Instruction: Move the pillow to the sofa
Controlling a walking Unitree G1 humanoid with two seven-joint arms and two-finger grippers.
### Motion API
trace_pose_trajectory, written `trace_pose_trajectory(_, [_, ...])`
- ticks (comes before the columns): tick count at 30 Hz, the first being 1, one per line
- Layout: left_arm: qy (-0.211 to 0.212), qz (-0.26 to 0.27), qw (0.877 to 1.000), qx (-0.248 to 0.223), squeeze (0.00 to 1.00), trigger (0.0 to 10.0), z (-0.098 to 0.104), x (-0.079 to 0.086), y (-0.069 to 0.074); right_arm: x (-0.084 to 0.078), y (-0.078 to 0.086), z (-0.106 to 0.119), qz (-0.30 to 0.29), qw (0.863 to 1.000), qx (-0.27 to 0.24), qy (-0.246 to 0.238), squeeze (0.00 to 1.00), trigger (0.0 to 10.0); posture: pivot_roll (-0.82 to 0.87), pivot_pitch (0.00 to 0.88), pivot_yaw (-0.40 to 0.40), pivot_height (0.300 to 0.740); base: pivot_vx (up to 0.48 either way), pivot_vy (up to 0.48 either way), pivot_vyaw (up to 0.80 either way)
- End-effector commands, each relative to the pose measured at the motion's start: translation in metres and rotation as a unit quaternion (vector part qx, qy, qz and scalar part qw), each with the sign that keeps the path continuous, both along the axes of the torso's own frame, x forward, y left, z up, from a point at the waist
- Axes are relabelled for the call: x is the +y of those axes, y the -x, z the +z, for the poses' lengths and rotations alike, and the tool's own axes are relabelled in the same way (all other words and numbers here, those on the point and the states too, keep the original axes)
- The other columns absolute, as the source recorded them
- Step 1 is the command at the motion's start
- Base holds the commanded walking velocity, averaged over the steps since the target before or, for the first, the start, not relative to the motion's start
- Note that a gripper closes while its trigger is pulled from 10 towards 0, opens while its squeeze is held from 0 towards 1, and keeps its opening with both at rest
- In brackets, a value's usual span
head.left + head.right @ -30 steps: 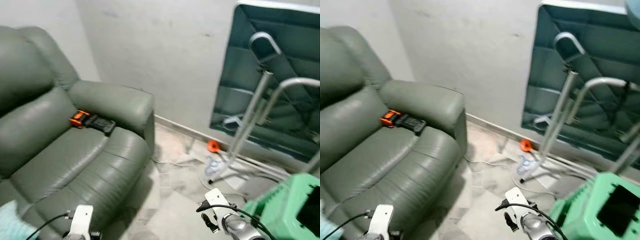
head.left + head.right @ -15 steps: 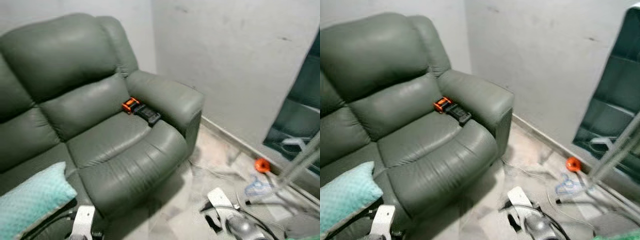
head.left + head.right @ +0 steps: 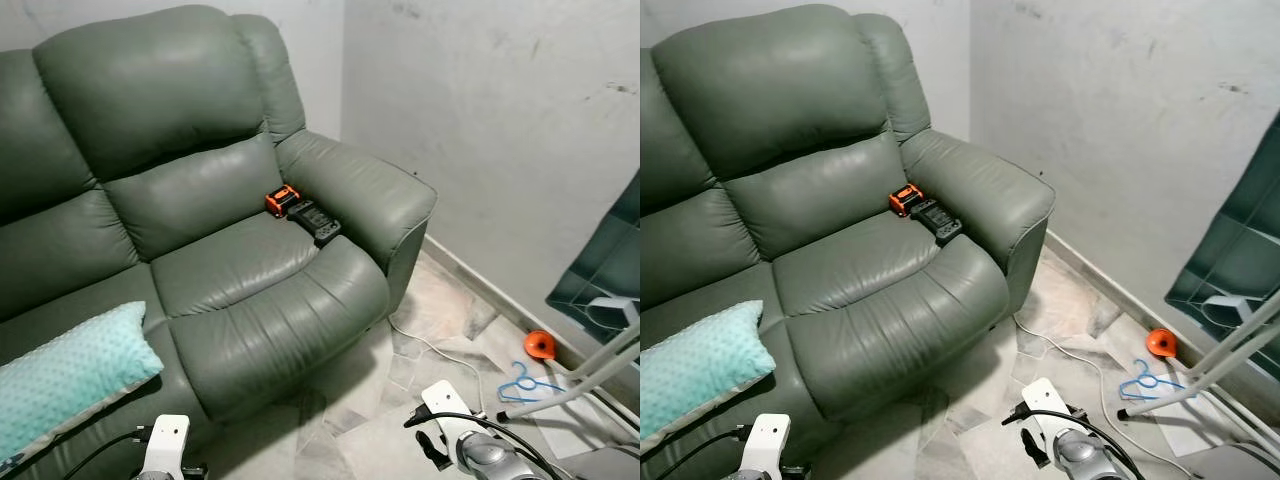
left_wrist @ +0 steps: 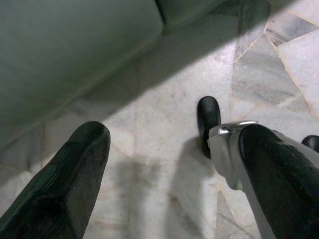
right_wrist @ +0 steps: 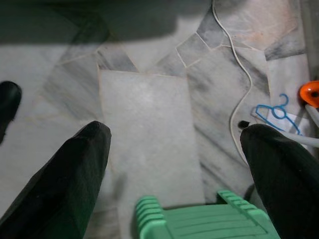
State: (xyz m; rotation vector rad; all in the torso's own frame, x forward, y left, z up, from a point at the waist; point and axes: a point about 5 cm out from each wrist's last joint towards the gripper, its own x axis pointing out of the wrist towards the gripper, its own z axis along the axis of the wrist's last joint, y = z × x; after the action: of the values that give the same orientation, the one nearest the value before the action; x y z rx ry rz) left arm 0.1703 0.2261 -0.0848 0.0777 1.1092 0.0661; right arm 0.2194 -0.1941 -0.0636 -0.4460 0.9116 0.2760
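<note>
A: Pillow (image 3: 70,375) sits on the sofa (image 3: 230,250) seat's near-left end, teal and plump.

B: Soft, light, I'd judge; pinch a corner. Left gripper (image 4: 164,164) and right gripper (image 5: 174,164), 2 spread wide, empty, aim floorward.

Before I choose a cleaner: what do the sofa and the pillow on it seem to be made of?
The sofa looks like grey-green leather or faux leather: smooth, with a soft sheen and creases on the seat; which one I cannot tell. The pillow looks like soft teal fabric, matte with a fine dotted texture.
</note>
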Motion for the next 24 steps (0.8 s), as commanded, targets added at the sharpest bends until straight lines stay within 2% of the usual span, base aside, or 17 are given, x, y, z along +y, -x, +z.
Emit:
trace_pose_trajectory(1, [-0.003, 0.002, 1.0, -0.001, 0.0, 10.0, 0.0013, 0.0046, -0.0004, 0.003, -0.0033, 0.0015, -0.003, 1.0, -0.005, -0.005, 0.0, 10.0, -0.06, 0.0, 0.043, 0.74, 0.0, 0.0, 0.0])
trace_pose_trajectory(24, [-0.006, 0.0, 1.0, -0.005, 0.0, 10.0, 0.0011, 0.0034, -0.0006, -0.0004, -0.0049, 0.0029, -0.015, 1.0, -0.012, 0.002, 0.0, 10.0, -0.06, 0.0, 0.041, 0.74, 0.0, 0.0, 0.0])
